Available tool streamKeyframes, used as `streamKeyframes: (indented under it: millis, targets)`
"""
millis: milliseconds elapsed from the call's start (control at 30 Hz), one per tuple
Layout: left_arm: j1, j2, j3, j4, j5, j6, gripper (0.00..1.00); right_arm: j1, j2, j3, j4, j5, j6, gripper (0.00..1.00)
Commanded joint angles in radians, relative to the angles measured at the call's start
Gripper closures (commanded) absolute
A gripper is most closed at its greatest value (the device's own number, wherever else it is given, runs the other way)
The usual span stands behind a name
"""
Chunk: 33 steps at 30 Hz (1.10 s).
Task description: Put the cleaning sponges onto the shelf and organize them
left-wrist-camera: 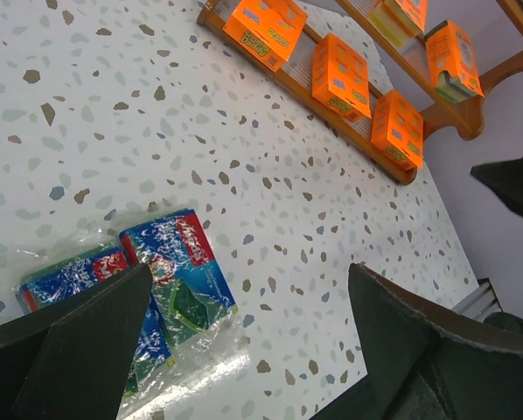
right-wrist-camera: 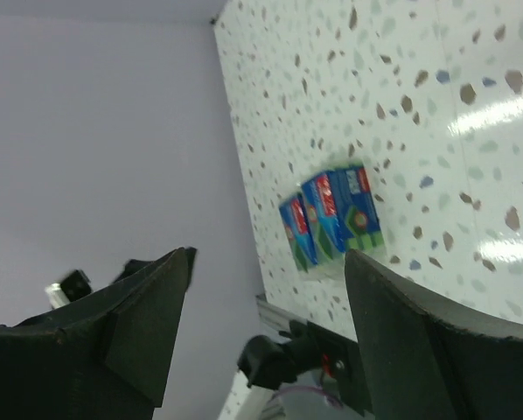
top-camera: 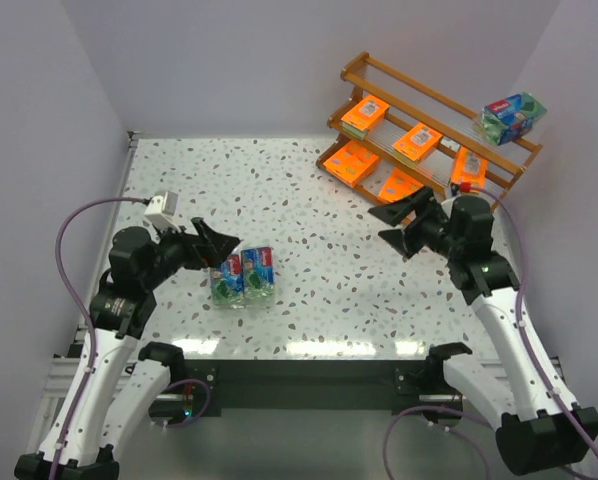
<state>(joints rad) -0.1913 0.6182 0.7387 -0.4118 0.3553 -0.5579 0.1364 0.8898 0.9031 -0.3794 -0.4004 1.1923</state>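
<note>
Two green-and-blue sponge packs [top-camera: 244, 277] lie side by side on the speckled table, front left. My left gripper [top-camera: 217, 248] is open and empty just left of them; in the left wrist view [left-wrist-camera: 244, 350] one pack [left-wrist-camera: 178, 271] lies by its left finger. My right gripper [top-camera: 404, 220] is open and empty, in front of the wooden shelf [top-camera: 348, 72]. Several orange packs [top-camera: 416, 142] sit on the tiers. A third green-and-blue pack [top-camera: 512, 116] rests at the top right end. The right wrist view [right-wrist-camera: 266, 332] shows the two table packs [right-wrist-camera: 331, 214] far off.
The shelf stands at the back right, against the lilac side wall. Its front rail [left-wrist-camera: 303, 90] and orange packs [left-wrist-camera: 340, 74] show in the left wrist view. Lilac walls close the table at left, back and right. The arm bases are at the near edge.
</note>
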Motion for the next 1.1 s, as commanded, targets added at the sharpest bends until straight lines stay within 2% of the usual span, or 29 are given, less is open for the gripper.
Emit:
streamKeyframes:
  millis: [0, 267, 367, 533, 633, 667, 700, 833, 933, 967, 1067]
  targets:
    - [-0.003, -0.003, -0.01, 0.018, -0.001, -0.01, 0.0, 0.115, -0.049, -0.095, -0.032, 0.078, -0.043, 0.25]
    - [-0.002, 0.052, 0.031, 0.073, 0.031, -0.023, 0.0, 0.273, 0.0, -0.237, 0.063, 0.144, -0.019, 0.25]
    - [-0.002, 0.067, 0.056, 0.077, 0.034, -0.022, 0.0, 0.298, 0.021, -0.27, 0.114, 0.147, -0.011, 0.25]
    - [-0.002, 0.112, 0.103, 0.148, 0.095, -0.017, 0.0, 0.319, 0.023, -0.253, 0.073, 0.196, -0.045, 0.24]
    - [-0.002, 0.242, 0.201, 0.223, 0.207, -0.013, 0.0, 0.321, 0.029, -0.262, 0.033, 0.207, -0.088, 0.24]
    - [-0.005, 0.286, 0.279, 0.234, 0.24, -0.013, 0.0, 0.319, 0.029, -0.268, 0.025, 0.212, -0.098, 0.24]
    - [-0.007, 0.378, 0.324, 0.243, 0.29, -0.004, 0.0, 0.321, 0.028, -0.283, 0.014, 0.216, -0.12, 0.23]
    - [-0.066, 0.578, 0.621, 0.186, 0.312, 0.058, 0.0, 0.321, 0.011, -0.311, 0.004, 0.251, -0.154, 0.23]
    - [-0.083, 0.667, 0.711, 0.163, 0.304, 0.069, 0.0, 0.319, -0.041, -0.28, 0.028, 0.279, -0.149, 0.23]
    - [-0.083, 0.684, 0.731, 0.165, 0.303, 0.062, 0.0, 0.319, -0.063, -0.259, 0.04, 0.352, -0.146, 0.23]
    - [-0.086, 0.678, 0.705, 0.18, 0.303, 0.05, 0.0, 0.309, -0.025, -0.062, 0.016, 0.487, -0.154, 0.2]
